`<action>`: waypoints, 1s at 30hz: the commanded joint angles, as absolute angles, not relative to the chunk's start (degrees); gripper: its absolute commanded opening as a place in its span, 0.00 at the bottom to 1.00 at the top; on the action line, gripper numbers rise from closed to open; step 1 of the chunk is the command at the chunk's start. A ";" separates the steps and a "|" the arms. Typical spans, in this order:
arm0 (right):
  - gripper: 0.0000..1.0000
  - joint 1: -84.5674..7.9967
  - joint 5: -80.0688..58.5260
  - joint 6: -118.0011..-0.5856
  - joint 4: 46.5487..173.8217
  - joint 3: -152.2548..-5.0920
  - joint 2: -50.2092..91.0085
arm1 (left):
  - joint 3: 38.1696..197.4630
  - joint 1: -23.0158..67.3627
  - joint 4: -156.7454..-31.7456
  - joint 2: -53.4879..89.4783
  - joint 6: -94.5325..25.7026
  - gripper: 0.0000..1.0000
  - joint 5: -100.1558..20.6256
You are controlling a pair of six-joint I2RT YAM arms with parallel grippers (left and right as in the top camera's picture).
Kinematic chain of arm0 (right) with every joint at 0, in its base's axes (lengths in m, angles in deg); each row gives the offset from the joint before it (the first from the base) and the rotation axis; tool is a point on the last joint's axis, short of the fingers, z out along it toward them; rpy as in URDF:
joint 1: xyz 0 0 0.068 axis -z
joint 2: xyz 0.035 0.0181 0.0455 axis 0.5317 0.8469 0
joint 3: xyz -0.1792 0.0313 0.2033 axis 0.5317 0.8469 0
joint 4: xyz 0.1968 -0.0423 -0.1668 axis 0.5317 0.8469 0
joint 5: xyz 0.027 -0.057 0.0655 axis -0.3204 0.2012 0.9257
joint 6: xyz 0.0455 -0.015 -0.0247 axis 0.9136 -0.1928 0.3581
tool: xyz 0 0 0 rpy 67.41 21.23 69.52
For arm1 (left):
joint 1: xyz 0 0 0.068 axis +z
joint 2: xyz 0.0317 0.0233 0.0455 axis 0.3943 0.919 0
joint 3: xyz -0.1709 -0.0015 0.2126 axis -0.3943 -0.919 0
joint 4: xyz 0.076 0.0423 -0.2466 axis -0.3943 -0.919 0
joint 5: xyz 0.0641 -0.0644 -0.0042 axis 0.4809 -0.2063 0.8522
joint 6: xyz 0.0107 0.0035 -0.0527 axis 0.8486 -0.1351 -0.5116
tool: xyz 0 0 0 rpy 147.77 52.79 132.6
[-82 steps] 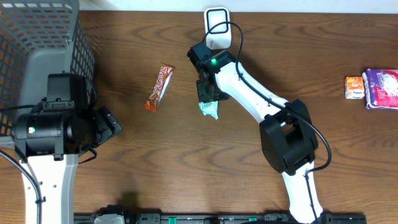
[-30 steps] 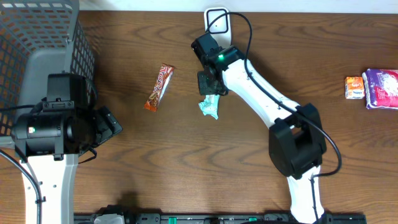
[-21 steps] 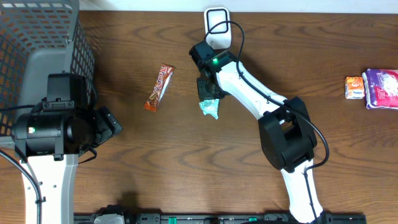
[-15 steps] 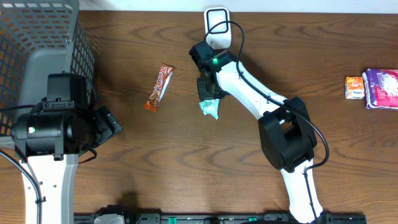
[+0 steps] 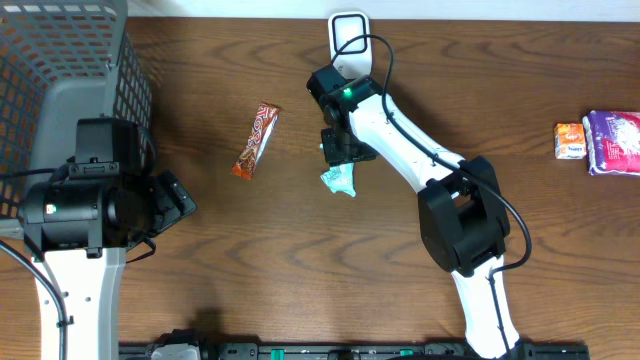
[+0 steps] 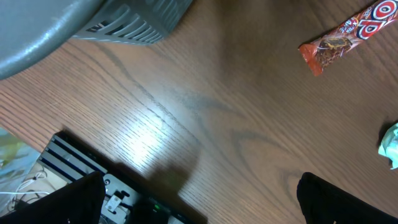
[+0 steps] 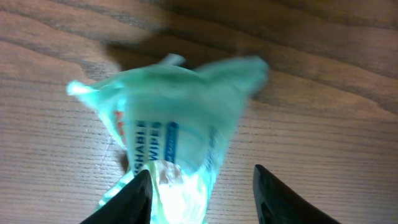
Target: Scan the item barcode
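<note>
Wipes packet [image 5: 340, 181], teal and crumpled, lies on the table [image 5: 300, 290] just in front of the scanner [image 5: 349, 40], on the side toward the robot's base. It is near the scanner but not touching it.

The right gripper [image 5: 338, 150] hangs between scanner and packet, right over the packet's nearer end. In the right wrist view its fingers [image 7: 140, 193] stand partly apart with the packet between them. One finger is at the packet's edge and the other is clear of it, so nothing is clamped. That view is blurred; some print reads on the top face, but no barcode shows.

Judgement: the packet sits this close to the scanner so it can be presented to it. The straddling jaws look set for a fresh grip, probably to turn the code side toward the scanner window. Scan not yet done, as far as I can tell.

The left gripper [image 6: 202, 186] is well off to the left of the scanner, fingers spread wide and empty over bare wood. It looks parked out of the working arm's way, beside the grey basket [image 5: 120, 90], which is probably where scanned goods go.

An orange-red candy bar [image 5: 256, 140] lies left of the scanner, between it and the basket, apart from the packet. A purple pack [image 5: 612, 142] and a small orange pack [image 5: 569, 139] sit far right of the scanner, touching or nearly so. These look like items waiting their turn.
</note>
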State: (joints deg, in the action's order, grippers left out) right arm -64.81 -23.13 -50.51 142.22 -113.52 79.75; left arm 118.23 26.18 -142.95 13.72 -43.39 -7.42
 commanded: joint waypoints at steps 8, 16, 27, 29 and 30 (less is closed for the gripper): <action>0.62 -64.46 -23.13 -51.23 142.59 -114.68 78.11 | 118.23 26.49 -143.17 13.68 -43.93 0.98 -6.52; 0.93 -64.66 -22.76 -51.23 142.57 -114.68 78.11 | 118.23 26.49 -143.17 13.68 -43.93 0.98 -6.54; 0.98 -65.16 -22.76 -51.21 142.35 -114.68 78.11 | 118.23 26.49 -143.17 13.68 -43.91 0.98 -6.54; 0.98 -65.18 -22.76 -51.21 142.33 -114.68 78.11 | 118.23 26.49 -143.17 13.68 -43.91 0.98 -6.54; 0.98 -65.22 -22.76 -51.21 142.33 -114.68 78.11 | 118.23 26.49 -143.17 13.68 -43.93 0.98 -6.54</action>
State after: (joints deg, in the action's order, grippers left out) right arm -64.83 -23.07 -51.27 142.37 -113.52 79.75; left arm 118.23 26.18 -142.95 13.72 -43.39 -7.42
